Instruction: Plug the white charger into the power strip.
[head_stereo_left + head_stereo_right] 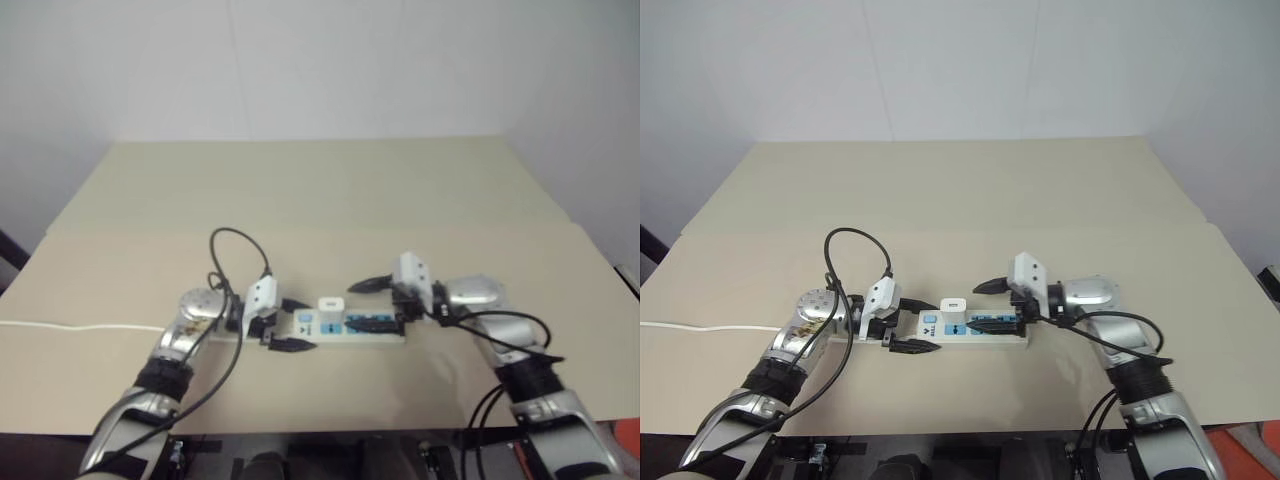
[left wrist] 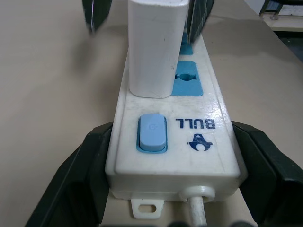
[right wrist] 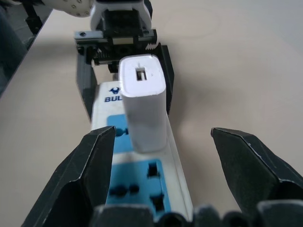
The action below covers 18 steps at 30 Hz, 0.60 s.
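Standing upright in the blue socket nearest the switch end, the small white rounded plastic charger block (image 3: pixel 142 101) is seated in the long flat white plastic power strip (image 1: pixel 340 325), which lies flat on the pale beige tabletop (image 1: pixel 320 190) close to its near edge. The top face of the charger carries 1 small rectangular port, seen in the right wrist view. The strip shows 3 blue sockets in a row; the other 2, toward the robot's right, are open. At the strip's left end sit a blue rocker switch (image 2: pixel 152 133) and a dark blue printed logo (image 2: pixel 196 124), and a thin white cord (image 1: pixel 80 326) leaves that end and runs off toward the table's left edge.

The left gripper (image 1: pixel 285 322) is clamped on the switch end of the strip, its 2 black fingers (image 2: pixel 83 177) pressed against the strip's 2 long sides, with the charger just beyond them. The right gripper (image 1: pixel 375 300) stands at the strip's opposite end, pointing toward the charger, and its 2 black fingers (image 3: pixel 90 165) are spread wide apart, holding nothing; in the right wrist view the strip passes between them and neither touches the charger. Black cables (image 1: pixel 235 250) loop above the left wrist.
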### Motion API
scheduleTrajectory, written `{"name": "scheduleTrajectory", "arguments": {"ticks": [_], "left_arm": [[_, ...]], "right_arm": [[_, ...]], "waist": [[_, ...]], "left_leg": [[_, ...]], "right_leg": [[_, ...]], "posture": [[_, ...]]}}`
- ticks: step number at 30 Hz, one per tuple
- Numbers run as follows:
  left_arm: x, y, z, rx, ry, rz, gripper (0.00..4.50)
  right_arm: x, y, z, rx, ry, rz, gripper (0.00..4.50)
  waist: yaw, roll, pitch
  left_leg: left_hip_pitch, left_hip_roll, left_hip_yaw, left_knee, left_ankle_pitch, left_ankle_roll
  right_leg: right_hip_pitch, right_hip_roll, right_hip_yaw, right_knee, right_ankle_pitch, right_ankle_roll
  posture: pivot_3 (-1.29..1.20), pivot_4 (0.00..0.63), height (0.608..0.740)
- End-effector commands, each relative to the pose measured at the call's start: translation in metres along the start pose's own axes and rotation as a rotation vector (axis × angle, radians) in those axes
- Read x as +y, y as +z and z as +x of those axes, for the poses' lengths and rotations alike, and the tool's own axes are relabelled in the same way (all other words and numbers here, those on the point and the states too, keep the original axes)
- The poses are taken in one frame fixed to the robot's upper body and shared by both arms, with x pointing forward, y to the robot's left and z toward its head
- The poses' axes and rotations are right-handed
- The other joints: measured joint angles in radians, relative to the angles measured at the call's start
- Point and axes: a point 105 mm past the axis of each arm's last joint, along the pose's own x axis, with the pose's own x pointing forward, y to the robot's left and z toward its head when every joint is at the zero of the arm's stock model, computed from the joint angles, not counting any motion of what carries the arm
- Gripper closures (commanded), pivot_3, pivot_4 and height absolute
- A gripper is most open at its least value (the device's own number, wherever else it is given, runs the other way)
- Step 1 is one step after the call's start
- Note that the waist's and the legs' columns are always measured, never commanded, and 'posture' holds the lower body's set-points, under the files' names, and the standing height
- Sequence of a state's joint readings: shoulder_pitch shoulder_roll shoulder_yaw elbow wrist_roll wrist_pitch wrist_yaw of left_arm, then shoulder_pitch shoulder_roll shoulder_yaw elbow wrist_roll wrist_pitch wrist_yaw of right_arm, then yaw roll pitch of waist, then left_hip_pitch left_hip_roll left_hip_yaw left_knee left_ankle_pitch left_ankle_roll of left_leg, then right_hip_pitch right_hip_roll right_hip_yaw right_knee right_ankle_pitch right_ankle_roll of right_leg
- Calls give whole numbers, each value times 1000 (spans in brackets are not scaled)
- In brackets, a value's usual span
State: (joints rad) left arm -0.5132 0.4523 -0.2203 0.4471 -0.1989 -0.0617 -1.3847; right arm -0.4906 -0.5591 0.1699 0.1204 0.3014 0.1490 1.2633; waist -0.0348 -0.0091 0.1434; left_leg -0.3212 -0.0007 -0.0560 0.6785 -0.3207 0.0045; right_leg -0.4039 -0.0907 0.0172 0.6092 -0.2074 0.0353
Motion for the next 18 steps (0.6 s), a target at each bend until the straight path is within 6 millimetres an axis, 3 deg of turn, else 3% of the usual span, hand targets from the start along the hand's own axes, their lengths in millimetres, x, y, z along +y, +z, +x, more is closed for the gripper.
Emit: {"name": "scheduleTrajectory", "arguments": {"ticks": [1, 8, 10, 12, 18], "left_arm": [[-1, -7, 2, 39, -14, -10, 1212], [4, -6, 4, 32, 1, -7, 1212], [7, -5, 4, 27, 24, -8, 461], [10, -3, 4, 16, 38, -7, 15], [12, 23, -10, -26, 18, 72, 15]], "right_arm": [[0, 16, -22, -20, -20, -35, 666], [-4, 12, -78, 99, -79, -47, 666], [-7, 11, -91, 126, -106, -51, 620], [-9, 11, -95, 131, -122, -52, 620], [-12, 12, -99, 125, -159, -55, 620]], "waist": [[3, 0, 0], [17, -2, 1], [18, -2, 1], [17, -2, 1], [18, -3, 3]], "left_leg": [[0, 0, 0, 0, 0, 0], [0, 0, 1, 0, 0, 0], [0, 0, 1, 0, 0, 0], [0, 0, 1, 0, 0, 0], [0, 0, 1, 0, 0, 0]], "right_leg": [[0, 0, 0, 0, 0, 0], [0, 0, 0, -1, 0, 1], [1, 0, 0, -1, 0, 1], [1, 0, 0, -1, 0, 1], [0, -1, 0, -1, 0, 1]], "posture": [[0, 150, 740], [0, 150, 740], [0, 150, 740], [0, 150, 740], [0, 150, 740]]}}
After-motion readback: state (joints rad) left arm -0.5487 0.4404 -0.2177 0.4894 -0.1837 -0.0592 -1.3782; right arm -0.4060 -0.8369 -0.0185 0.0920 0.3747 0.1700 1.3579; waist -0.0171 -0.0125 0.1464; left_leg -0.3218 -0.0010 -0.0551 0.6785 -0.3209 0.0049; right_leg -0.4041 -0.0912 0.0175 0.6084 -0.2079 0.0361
